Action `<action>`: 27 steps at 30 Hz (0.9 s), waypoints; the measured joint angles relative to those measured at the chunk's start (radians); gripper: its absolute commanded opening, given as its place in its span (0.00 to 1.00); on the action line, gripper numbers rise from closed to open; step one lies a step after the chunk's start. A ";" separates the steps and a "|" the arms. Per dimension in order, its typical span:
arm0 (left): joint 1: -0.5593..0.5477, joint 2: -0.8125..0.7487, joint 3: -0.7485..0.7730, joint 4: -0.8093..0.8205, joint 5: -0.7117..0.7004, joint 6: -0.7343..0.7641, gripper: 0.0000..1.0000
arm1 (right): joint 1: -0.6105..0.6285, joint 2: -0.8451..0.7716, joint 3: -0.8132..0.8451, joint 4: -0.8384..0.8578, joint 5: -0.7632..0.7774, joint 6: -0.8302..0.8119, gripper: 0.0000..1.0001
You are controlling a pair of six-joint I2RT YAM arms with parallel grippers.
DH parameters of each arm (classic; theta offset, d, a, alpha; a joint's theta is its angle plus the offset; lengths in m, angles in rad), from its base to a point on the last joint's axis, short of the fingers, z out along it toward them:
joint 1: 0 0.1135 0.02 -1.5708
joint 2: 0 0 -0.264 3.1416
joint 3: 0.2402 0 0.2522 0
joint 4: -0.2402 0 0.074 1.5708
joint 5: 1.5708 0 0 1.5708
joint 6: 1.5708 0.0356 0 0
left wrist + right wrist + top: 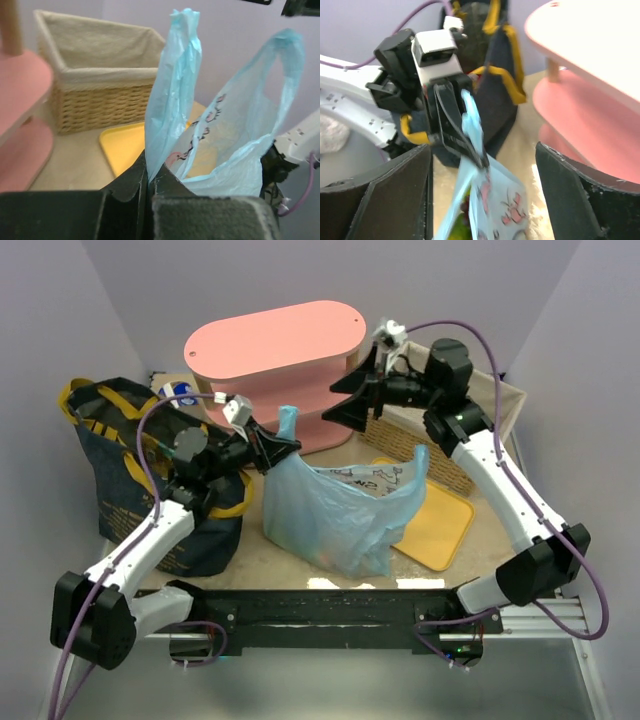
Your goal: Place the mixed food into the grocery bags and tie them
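The light-blue plastic carrier bag (335, 510) stands in the middle of the table. My left gripper (283, 450) is shut on its left handle (172, 85) and holds it up. The bag's right handle (421, 462) stands free. Something green and something dark red show inside the bag (462, 222) in the right wrist view. My right gripper (345, 403) is open and empty, raised above and behind the bag, facing the left gripper (465, 145). The navy denim tote (150, 480) with yellow handles stands at the left, behind my left arm.
A pink three-tier shelf (280, 350) stands at the back. A wicker basket with cloth lining (490, 425) sits at the back right. A yellow tray (440, 525) lies on the table under and right of the blue bag.
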 measured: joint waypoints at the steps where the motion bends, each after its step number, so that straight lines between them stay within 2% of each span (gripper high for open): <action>1: 0.026 -0.013 0.000 -0.038 -0.009 0.006 0.00 | -0.035 -0.009 -0.018 0.030 -0.014 0.024 0.95; 6: 0.130 -0.034 0.000 -0.160 -0.015 0.032 0.00 | -0.162 -0.053 -0.085 0.156 -0.085 0.104 0.97; 13: 0.135 -0.047 0.000 -0.224 -0.017 0.068 0.00 | -0.176 -0.126 -0.128 0.185 -0.174 0.111 0.98; 22: 0.135 -0.047 0.000 -0.246 -0.020 0.078 0.00 | -0.181 -0.306 -0.270 0.081 -0.162 0.045 0.99; 27: 0.135 -0.047 0.000 -0.251 -0.020 0.079 0.00 | -0.181 -0.343 -0.304 0.011 -0.156 -0.004 0.99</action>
